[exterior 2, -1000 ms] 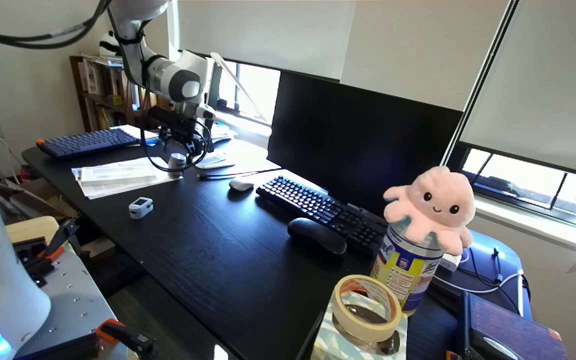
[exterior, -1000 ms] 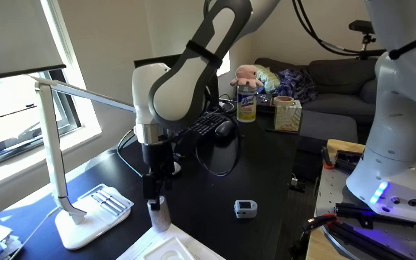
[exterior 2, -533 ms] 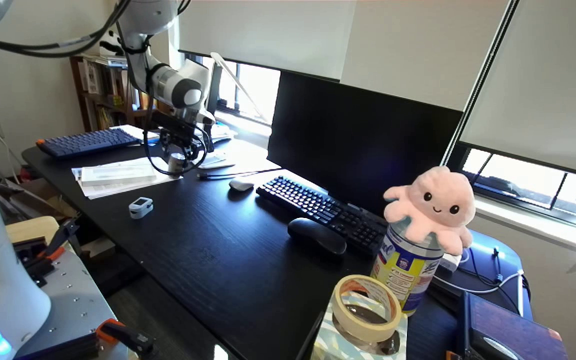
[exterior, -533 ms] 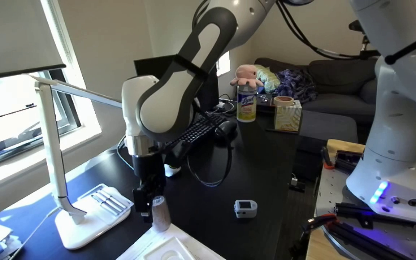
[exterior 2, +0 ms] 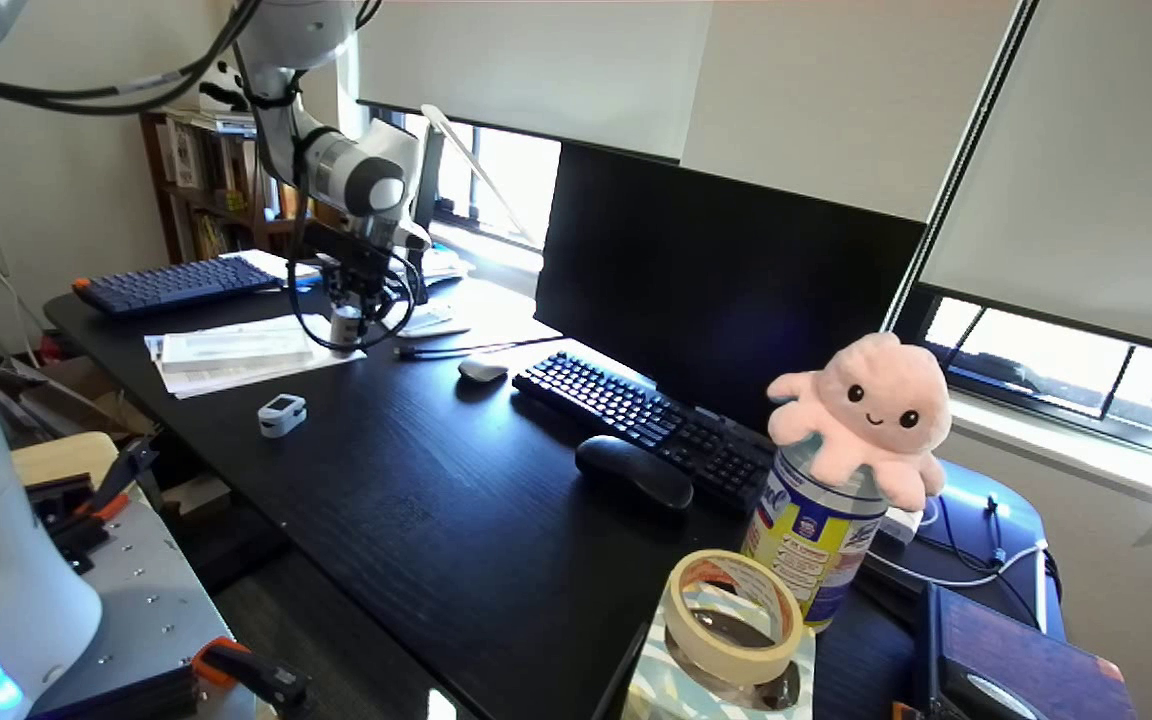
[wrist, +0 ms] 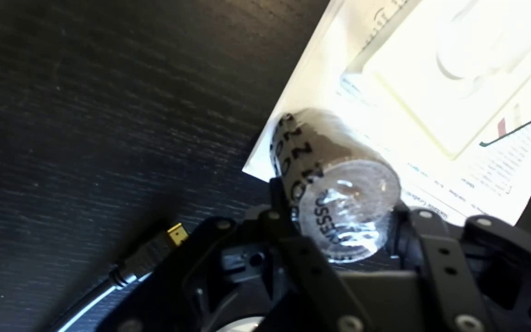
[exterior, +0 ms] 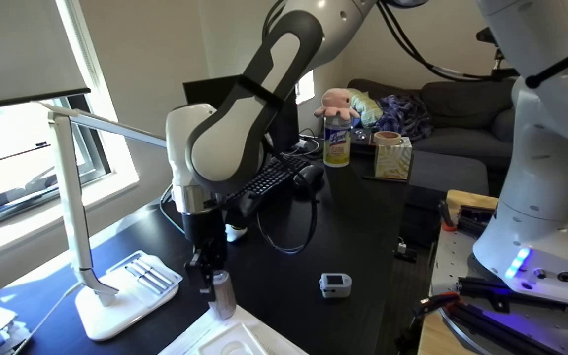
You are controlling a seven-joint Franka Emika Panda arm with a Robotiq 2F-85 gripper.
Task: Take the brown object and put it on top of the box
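Observation:
The brown object [wrist: 334, 147] is a small grey-brown cylinder with dark lettering and a shiny clear top. My gripper [wrist: 339, 216] has a finger pressed against each side of it in the wrist view. In an exterior view, the brown object [exterior: 224, 298] stands nearly upright at the corner of some papers, below my gripper [exterior: 216, 287]; the far finger is hidden. A patterned tissue box [exterior: 393, 160] stands at the desk's far end with a tape roll on it. A flat white box [exterior 2: 236, 347] lies on the papers. Which one is the box, I cannot tell.
Close by are a white lamp base [exterior: 126, 301] with pens and a small grey-white gadget [exterior: 335, 286]. A cable with a gold plug [wrist: 178, 234] lies beside the gripper. A white mouse [exterior 2: 483, 369], keyboard [exterior 2: 626, 400] and wipes canister [exterior: 337, 143] stand further along.
My gripper first moved over and down to the cylinder, then its fingers came together on it. The cylinder has shifted slightly in the last half second.

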